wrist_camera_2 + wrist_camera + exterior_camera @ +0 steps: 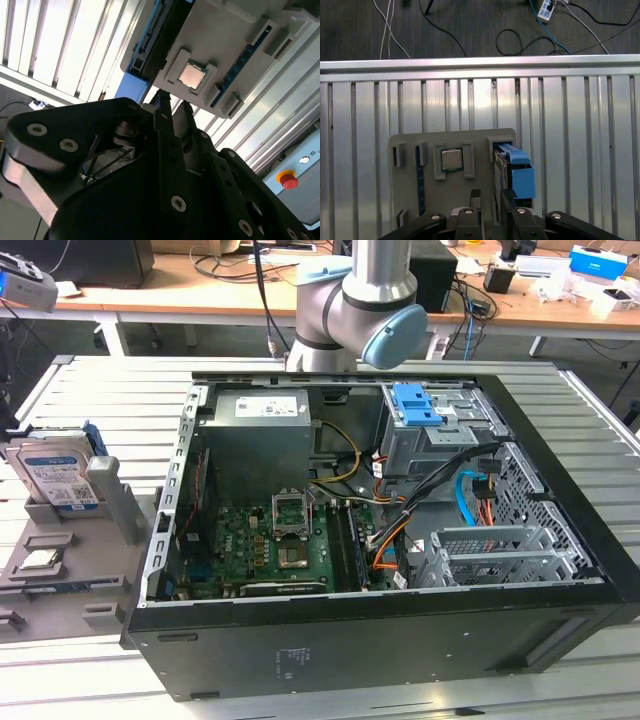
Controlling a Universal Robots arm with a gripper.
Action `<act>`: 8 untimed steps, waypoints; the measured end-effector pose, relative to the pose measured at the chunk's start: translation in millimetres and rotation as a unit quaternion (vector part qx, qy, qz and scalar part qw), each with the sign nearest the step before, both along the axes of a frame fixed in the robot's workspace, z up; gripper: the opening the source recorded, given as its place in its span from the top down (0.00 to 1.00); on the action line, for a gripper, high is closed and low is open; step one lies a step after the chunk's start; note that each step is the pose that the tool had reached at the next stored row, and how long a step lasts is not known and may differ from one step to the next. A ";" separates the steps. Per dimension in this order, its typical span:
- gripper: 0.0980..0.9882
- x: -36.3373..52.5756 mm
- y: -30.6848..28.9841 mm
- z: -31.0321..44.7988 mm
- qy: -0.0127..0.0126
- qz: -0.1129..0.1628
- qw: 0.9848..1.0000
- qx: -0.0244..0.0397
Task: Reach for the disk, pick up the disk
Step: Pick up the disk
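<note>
The disk [55, 475] stands on edge in a grey holder [110, 502] at the exterior view's left, white-and-blue label facing out, blue rail around it. In the first wrist view the disk [517, 172] shows from above as a narrow blue-framed edge in the holder's slot. My gripper [491, 200] hangs over the holder [450, 192], open by a narrow gap with nothing between the fingers. One finger [506, 199] overlaps the disk's edge and the other [475, 196] is over the holder plate. In the second wrist view the gripper [173, 102] points at the holder [230, 30] beside the disk [131, 90].
A small square processor chip [452, 160] lies in a pocket of the holder next to the disk. The open computer case [380, 540] sits on the slatted metal table [570, 150], with a blue latch piece [415, 405] inside. Beyond the table edge [480, 62] lie floor cables.
</note>
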State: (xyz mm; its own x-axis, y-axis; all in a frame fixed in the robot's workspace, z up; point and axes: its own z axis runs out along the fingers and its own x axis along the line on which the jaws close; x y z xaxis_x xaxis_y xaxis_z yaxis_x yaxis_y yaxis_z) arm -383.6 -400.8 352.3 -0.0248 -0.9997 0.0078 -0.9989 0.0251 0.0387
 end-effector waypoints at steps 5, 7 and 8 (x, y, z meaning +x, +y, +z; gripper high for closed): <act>0.57 0.0 0.0 0.0 0.000 0.000 1.000 0.000; 0.57 0.0 0.0 0.0 0.000 0.000 1.000 0.000; 0.57 0.1 1.1 -0.1 0.000 0.000 1.000 0.000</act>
State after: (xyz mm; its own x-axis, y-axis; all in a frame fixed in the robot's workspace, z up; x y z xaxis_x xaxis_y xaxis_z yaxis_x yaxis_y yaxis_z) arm -383.6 -399.7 352.2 -0.0250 -0.9997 0.0076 -0.9989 0.0252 0.0386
